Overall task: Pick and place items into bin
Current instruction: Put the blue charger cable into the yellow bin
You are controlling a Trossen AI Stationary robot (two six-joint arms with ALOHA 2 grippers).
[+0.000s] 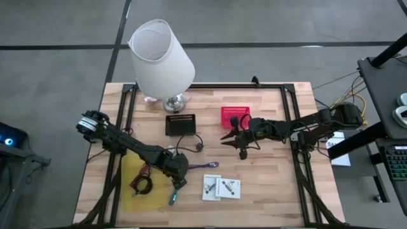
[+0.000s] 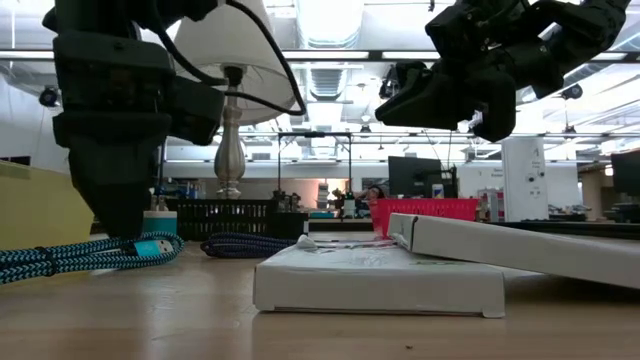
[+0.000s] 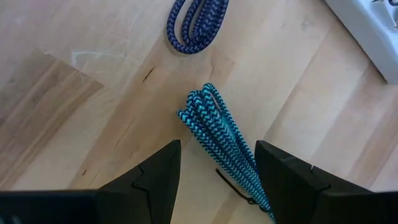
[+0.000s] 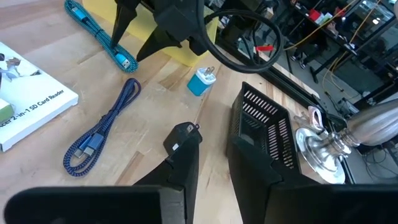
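Wooden counter [image 1: 267,165] seen from above; left hand [image 1: 179,180] low over near-centre, fingers [image 3: 155,180] spread open astride teal braided cable [image 3: 221,140], not closed on it; purple braided cable [image 1: 210,165] just right of it; two white packets [image 1: 221,187] side by side near front edge; right hand [image 1: 236,144] hovers mid-counter, fingers slightly parted, holding nothing; red bin [image 1: 234,116] just beyond it; black bin [image 1: 180,124] left of red one; white lamp [image 1: 161,60] at far edge.
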